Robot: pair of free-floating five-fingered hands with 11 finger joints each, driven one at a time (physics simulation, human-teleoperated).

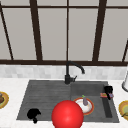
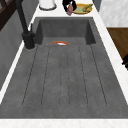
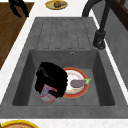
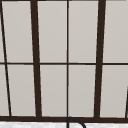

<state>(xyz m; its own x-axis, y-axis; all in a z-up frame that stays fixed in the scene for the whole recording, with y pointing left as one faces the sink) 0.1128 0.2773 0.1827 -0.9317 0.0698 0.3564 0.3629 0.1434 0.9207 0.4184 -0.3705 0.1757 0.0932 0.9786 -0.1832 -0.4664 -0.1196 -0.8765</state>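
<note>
Front view: a small pink-blue sponge is pinched by the curled right hand at the sink's right edge. Judged soft, light; best gripped mid-body. Left hand is curled, holding nothing, at the front-left corner.

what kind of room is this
A simulated kitchen, at the sink: a dark basin with a black tap, a window behind it, and plates of food on the white counter. The right hand holds a sponge over the basin.
</note>
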